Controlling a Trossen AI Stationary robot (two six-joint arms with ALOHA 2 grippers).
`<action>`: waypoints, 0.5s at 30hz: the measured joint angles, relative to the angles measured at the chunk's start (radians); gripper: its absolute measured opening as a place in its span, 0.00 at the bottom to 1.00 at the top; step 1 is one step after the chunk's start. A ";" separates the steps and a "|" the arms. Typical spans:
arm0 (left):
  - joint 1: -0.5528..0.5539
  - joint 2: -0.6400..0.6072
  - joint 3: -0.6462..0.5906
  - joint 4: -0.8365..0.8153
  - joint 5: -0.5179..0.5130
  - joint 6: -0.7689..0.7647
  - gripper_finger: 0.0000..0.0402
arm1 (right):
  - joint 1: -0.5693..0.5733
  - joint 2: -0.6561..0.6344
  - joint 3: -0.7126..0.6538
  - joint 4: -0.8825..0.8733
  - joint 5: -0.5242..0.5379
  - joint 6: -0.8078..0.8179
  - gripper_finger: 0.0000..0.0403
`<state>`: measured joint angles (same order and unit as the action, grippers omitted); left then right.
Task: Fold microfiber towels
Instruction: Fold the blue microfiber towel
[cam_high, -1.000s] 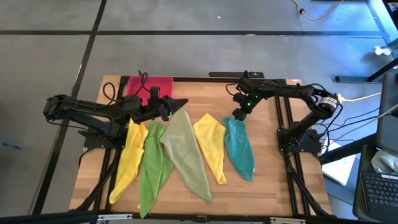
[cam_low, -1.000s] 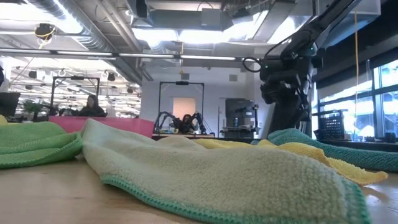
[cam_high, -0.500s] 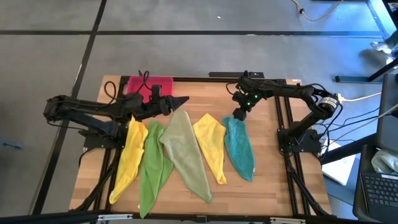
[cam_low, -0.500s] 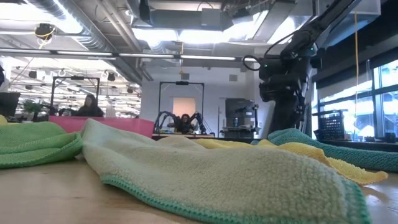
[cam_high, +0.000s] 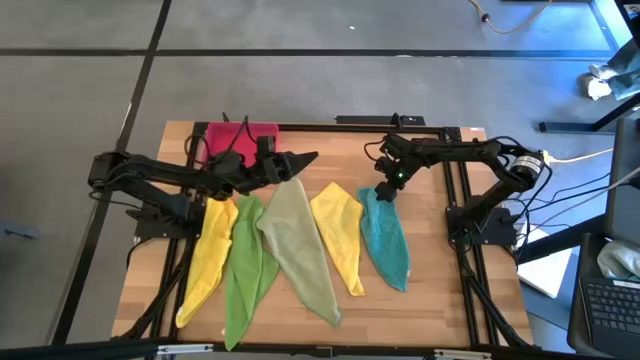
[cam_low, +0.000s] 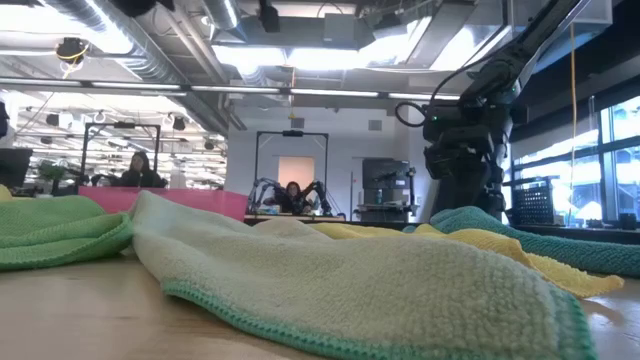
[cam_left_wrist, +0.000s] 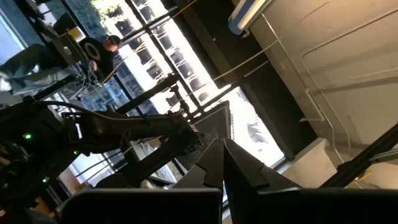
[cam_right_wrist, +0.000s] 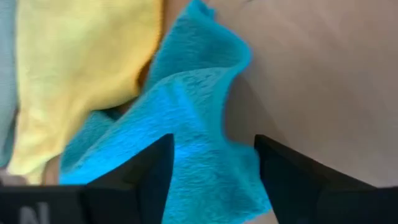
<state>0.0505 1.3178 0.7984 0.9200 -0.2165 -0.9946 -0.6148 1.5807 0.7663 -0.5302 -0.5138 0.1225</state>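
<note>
1. the right gripper (cam_high: 384, 186) hovers with fingers apart over the teal towel's (cam_high: 386, 240) far end.
2. the left gripper (cam_high: 308, 158), fingers pressed together, hangs past the olive towel (cam_high: 300, 250).
3. a letter "N" is readable on the right gripper.

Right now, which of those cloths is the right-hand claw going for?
The teal towel, rightmost of the five. The right gripper, open, hangs directly above its far tip; its wrist camera sees teal towel between the fingers. The other towels lie farther left.

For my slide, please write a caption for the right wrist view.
Open right gripper poised over the teal towel, beside a yellow towel.
</note>
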 joint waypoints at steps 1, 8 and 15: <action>0.000 0.020 0.020 0.000 0.007 -0.005 0.00 | 0.002 -0.003 0.000 0.000 -0.012 0.000 0.51; 0.002 0.162 0.213 -0.130 0.105 0.149 0.00 | 0.012 -0.064 0.001 -0.013 -0.037 -0.023 0.22; 0.035 0.228 0.310 -0.424 0.110 0.391 0.00 | 0.011 -0.198 0.001 -0.042 -0.167 0.021 0.03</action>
<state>0.0858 1.5455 1.1084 0.4956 -0.1066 -0.6032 -0.6034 1.3830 0.7677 -0.5718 -0.6811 0.1434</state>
